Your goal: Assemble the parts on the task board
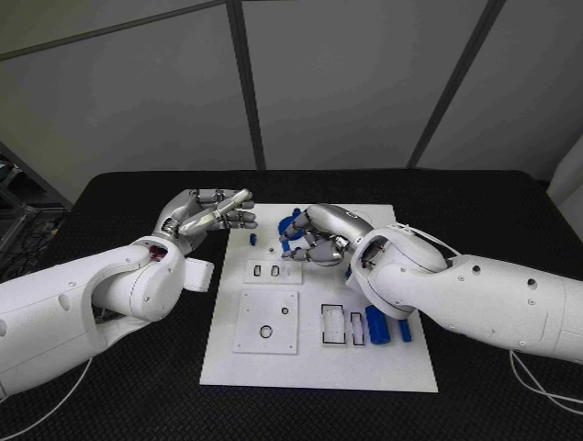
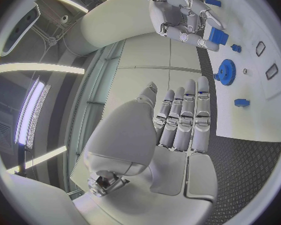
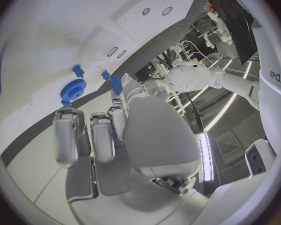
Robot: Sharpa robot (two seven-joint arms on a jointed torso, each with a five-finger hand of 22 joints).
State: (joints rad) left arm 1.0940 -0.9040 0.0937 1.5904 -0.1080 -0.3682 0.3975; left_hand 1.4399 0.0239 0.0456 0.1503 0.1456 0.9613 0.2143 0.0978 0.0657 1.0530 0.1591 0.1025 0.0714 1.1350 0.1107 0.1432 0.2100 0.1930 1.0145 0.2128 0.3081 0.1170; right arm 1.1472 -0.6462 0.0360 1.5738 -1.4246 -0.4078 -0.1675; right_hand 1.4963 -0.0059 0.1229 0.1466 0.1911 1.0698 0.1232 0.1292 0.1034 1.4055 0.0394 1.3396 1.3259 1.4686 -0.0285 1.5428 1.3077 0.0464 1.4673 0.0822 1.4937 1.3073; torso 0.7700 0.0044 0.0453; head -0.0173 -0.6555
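Note:
The white task board (image 1: 320, 366) lies mid-table. My right hand (image 1: 320, 237) hovers over its far end and pinches a small blue block (image 2: 215, 35) in its fingertips; the same block (image 3: 117, 84) sits at the fingertips in the right wrist view. Beside that hand a blue gear (image 2: 227, 72) lies flat on the board, with two small blue pieces (image 2: 236, 48) (image 2: 242, 102) near it. My left hand (image 1: 212, 213) is raised off the board's far left corner, fingers stretched out, holding nothing. Two long blue parts (image 1: 377, 324) lie near the board's right edge.
The board carries a small plate with slots (image 1: 275, 271), a square plate with holes (image 1: 267, 322) and narrow slots (image 1: 333, 323). Black table (image 1: 503, 211) surrounds the board on all sides. Cables trail at the table's near right (image 1: 556, 390).

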